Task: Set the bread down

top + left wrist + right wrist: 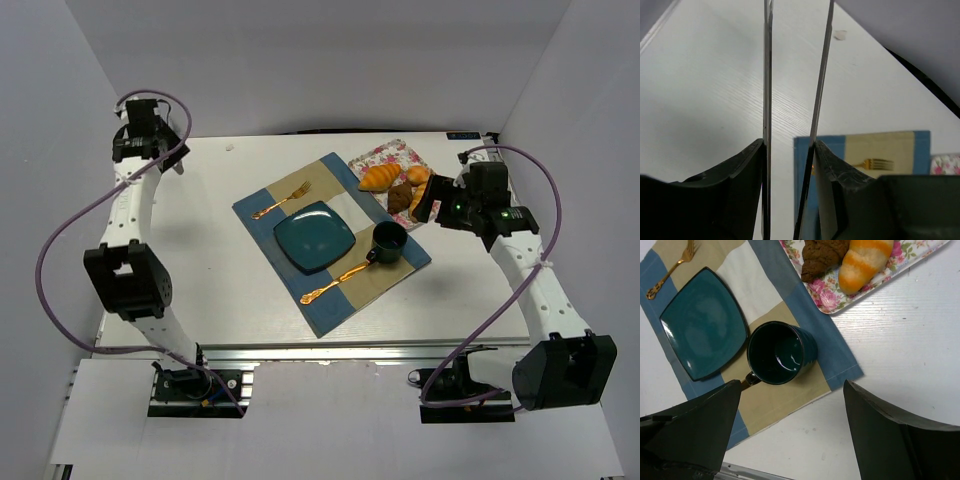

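Four breads lie on a floral tray at the back right: an orange striped roll, a dark brown one and two more orange ones. In the right wrist view the orange roll and the brown bread rest on the tray at the top edge. My right gripper hovers beside the tray's near right edge. Its jaws stand wide open and empty over the placemat's corner. My left gripper hangs far back left, partly open and holding metal tongs.
A blue and beige placemat holds a teal square plate, a dark mug, a gold fork and a gold spoon. The mug sits just ahead of my right fingers. White walls close three sides.
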Robot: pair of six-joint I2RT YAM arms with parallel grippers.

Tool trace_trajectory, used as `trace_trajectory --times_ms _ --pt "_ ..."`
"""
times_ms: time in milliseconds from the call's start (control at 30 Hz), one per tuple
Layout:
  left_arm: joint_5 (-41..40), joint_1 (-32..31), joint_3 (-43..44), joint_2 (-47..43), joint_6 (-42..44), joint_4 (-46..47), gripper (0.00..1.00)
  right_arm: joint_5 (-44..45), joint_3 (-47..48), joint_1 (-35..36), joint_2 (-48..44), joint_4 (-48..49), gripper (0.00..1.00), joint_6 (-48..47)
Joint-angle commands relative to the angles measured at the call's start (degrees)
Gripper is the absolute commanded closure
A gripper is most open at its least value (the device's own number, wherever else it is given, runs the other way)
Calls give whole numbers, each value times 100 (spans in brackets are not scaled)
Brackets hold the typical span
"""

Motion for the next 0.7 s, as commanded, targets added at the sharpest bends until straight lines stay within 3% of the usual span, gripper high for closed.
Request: trace_trajectory --times_ms 0,167,367,667 --pt "196 -990 369 -285 78 -476 48 -75 321 40 -287 48 11 1" --pt "606 -2336 1004 12 465 -759 46 399 382 41 -585 -4 11 168" --pt "1003 -3410 1224 514 1299 -417 46 1515 505 32 -1200 -198 11 458" --pt "1663 -3991 1671 1305 1881 120 43 2026 760 41 -1570 -646 11 256"
